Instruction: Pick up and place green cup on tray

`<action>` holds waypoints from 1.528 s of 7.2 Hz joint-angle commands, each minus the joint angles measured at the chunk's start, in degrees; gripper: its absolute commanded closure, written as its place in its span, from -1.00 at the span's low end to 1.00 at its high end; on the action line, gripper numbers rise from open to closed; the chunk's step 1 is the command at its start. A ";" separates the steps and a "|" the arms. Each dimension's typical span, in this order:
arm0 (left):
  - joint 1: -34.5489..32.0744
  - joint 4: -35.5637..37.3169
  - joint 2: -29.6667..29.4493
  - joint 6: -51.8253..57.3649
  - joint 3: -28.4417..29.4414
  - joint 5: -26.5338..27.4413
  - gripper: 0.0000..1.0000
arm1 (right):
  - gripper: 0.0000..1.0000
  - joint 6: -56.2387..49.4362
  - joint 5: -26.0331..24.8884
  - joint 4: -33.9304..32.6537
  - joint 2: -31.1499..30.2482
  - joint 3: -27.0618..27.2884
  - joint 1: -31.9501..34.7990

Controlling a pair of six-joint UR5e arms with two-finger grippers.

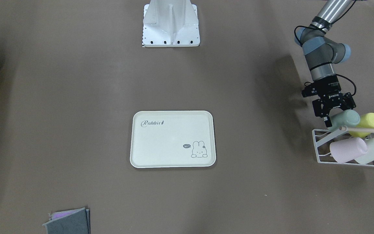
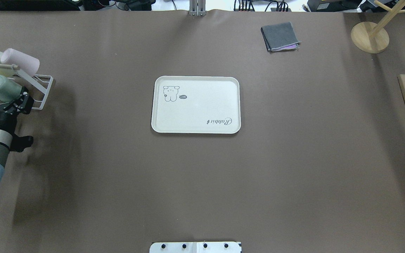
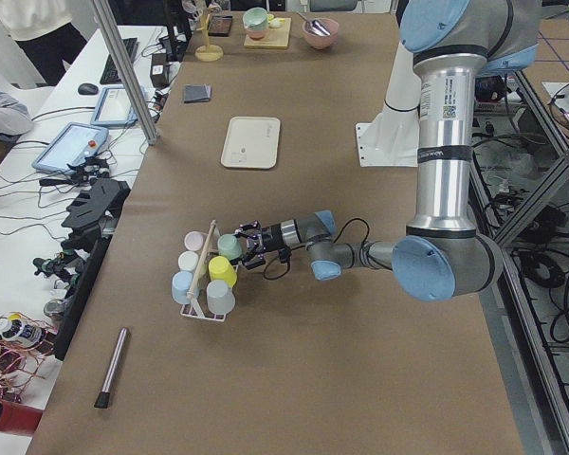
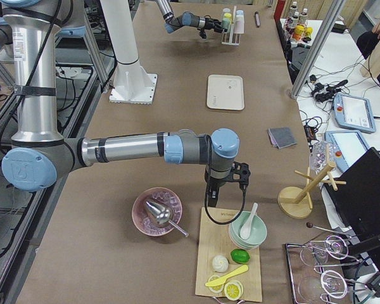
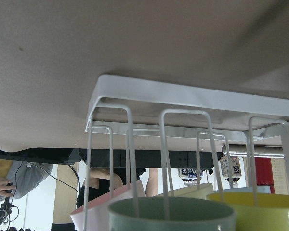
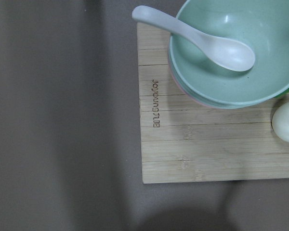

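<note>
The green cup stands upside down on a white wire rack at the table's left end, first in the row nearer me. It also shows in the overhead view and low in the left wrist view. My left gripper is open, and its fingers stand on either side of the cup's base end. The cream Rabbit tray lies bare at the table's middle. My right gripper hangs over a wooden board far to the right. It is open.
The rack also holds a yellow-green cup, a pink cup, a cream cup and pale blue ones, under a wooden rod. A folded grey cloth and a wooden mug tree lie beyond the tray. The board carries stacked bowls with a spoon.
</note>
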 commanded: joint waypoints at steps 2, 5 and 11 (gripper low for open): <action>-0.03 -0.17 -0.06 0.45 0.31 0.00 -0.74 | -1.00 -0.01 0.00 0.03 0.00 -0.09 -0.06; -0.12 -0.44 -0.06 0.71 -0.22 0.09 -0.62 | -1.00 -0.10 0.00 0.03 0.00 -0.09 -0.06; -0.29 -3.85 0.64 5.44 -1.98 2.02 -0.63 | -1.00 -0.10 0.00 0.03 0.00 -0.18 -0.24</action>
